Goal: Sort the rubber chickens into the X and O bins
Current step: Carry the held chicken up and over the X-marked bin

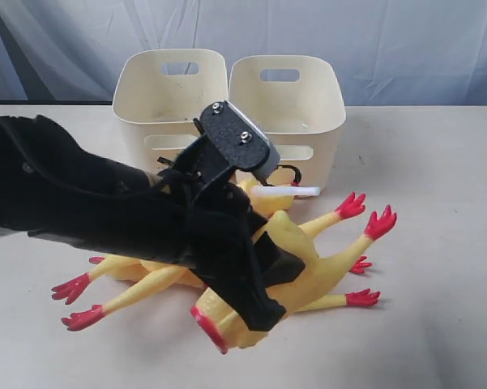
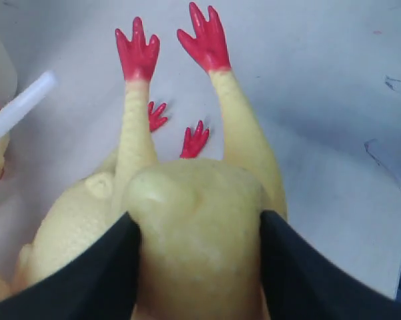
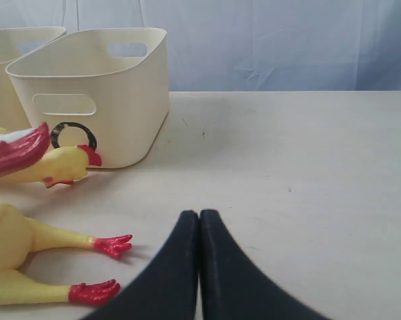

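My left gripper (image 2: 196,230) is clamped across the fat body of the top rubber chicken (image 1: 312,263), 1 black finger pressed into each flank, with its 2 legs pointing away towards bare table (image 1: 437,308). My right gripper (image 3: 199,217) is closed on nothing, held well above the table and well clear of the pile.

The other chickens I can see lie in a heap just in front of the 2 cream tubs, none visibly inside.

My worries:
- That body is soft and rounded. I judge a squeeze this far back could let it squirt out as I move.
- It is held up over its neighbours. A red foot could hook on a chicken underneath (image 1: 146,296) and drag it along.
- The slim chicken's white tube (image 1: 296,191) sits near my wrist and could get knocked.
- The tubs look light. A low swing could shove them.
- Only the O bin (image 3: 113,100) shows its mark. The other tub (image 1: 170,93) has its front hidden by my arm.
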`<state>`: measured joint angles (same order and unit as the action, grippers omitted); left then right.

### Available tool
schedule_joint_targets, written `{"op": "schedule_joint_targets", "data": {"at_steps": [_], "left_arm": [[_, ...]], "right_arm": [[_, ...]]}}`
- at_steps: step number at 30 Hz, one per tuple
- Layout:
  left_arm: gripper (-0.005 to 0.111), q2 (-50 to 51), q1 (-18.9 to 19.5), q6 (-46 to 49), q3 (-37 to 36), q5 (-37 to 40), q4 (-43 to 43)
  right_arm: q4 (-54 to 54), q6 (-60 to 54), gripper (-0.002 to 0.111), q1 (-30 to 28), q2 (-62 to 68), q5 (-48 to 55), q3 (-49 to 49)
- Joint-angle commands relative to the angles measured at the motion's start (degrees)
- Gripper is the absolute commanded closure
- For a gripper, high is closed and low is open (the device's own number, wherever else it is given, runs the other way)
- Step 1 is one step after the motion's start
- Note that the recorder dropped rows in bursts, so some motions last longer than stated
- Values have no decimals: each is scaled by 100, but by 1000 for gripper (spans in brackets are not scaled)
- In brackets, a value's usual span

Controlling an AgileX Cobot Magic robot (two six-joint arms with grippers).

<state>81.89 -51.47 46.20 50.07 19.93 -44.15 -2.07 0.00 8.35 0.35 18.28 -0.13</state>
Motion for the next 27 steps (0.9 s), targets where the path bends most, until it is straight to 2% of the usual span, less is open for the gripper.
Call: {"op": "schedule_joint_targets", "data": {"at_steps": [1,5,8,20,27], "left_arm": [[107,-53,-5,137,279,-636,57],[107,-53,-5,137,447,-1794,328],[107,-53,74,137,512,-2115,567],[107,-6,1464,137,671,-3189,998],[107,430,2002,137,1020,-3334,1135]], "right_arm": [[3,0,109,-31,-35,-43,13],[3,0,109,-31,-35,-43,13],[3,0,109,-31,-35,-43,13],[3,0,109,-31,-35,-43,13],[3,0,109,-31,-35,-43,13]]}}
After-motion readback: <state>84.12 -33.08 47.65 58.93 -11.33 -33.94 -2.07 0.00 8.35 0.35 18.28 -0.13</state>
